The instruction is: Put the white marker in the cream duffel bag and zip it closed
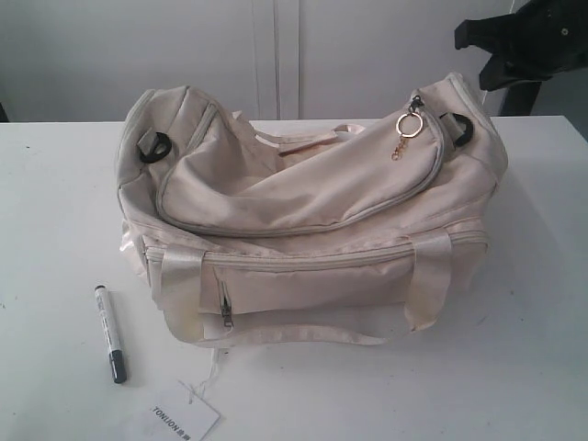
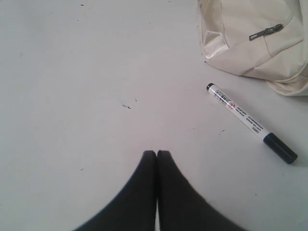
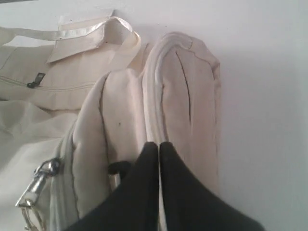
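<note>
The marker (image 1: 109, 333) lies flat on the surface (image 1: 459, 386) just off the front left corner of the duffel bag (image 1: 312, 211), near it but not touching. Its long axis runs roughly away from the bag's front, with the dark cap at the end farther from the bag. A paper tag (image 1: 186, 418) lies beyond that cap end.

The left gripper (image 2: 156, 153) is the nearer one. It hangs over bare surface on the same side of the bag as the marker (image 2: 248, 120), its jaws pressed together and holding nothing. The marker sits ahead of its tips and off to the side, well apart, slanting across the gripper's line (so a turn of the wrist looks needed before closing across the barrel).

The right gripper (image 3: 159, 143) is likewise closed and empty, poised over the bag's far end (image 3: 183, 96) by the ring pull (image 1: 409, 124).
</note>
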{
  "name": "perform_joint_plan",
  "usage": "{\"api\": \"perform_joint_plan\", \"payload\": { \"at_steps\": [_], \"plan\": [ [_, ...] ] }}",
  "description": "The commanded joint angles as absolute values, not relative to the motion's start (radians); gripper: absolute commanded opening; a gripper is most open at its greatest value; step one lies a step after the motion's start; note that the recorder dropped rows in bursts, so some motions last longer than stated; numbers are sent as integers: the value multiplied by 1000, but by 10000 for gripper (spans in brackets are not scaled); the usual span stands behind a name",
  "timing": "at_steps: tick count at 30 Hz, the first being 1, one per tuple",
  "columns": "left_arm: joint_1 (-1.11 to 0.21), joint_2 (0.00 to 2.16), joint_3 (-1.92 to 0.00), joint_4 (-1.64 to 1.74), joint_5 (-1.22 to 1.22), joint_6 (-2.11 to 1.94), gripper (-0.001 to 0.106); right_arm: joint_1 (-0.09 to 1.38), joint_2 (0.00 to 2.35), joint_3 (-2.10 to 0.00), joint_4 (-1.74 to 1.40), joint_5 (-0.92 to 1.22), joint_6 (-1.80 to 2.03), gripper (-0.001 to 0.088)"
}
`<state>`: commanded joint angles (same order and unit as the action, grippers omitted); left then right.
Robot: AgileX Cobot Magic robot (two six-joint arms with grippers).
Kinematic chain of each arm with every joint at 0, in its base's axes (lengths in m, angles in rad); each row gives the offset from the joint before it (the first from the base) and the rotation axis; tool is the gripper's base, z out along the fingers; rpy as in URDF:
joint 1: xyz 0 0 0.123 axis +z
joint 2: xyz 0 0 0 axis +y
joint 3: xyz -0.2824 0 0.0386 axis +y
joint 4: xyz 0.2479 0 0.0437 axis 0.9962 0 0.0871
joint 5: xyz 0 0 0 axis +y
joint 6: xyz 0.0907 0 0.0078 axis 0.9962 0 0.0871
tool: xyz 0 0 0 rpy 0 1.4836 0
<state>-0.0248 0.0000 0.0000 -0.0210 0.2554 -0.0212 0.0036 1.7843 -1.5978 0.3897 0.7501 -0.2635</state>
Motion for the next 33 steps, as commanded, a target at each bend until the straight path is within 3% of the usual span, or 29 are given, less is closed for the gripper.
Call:
{"api": "perform_joint_plan", "payload": {
  "at_steps": [6, 16, 30, 32, 33],
  "plan": [
    [-25, 0, 0, -21, 255, -21, 0, 12, 1798, -1598, 459, 682, -377, 247],
    [-25, 0, 0, -21, 255, -21, 0, 29, 1844, -1598, 452, 644, -408, 411],
    [-25, 0, 0, -21, 255, -21, 0, 29, 1910, -1598, 446, 646, -408, 415],
    [-25, 0, 0, -21, 255, -21, 0, 29, 1918, -1598, 444, 651, -408, 379],
    [-25, 0, 0, -21, 255, -21, 0, 29, 1918, -1598, 444, 660, -408, 282]
  ]
}}
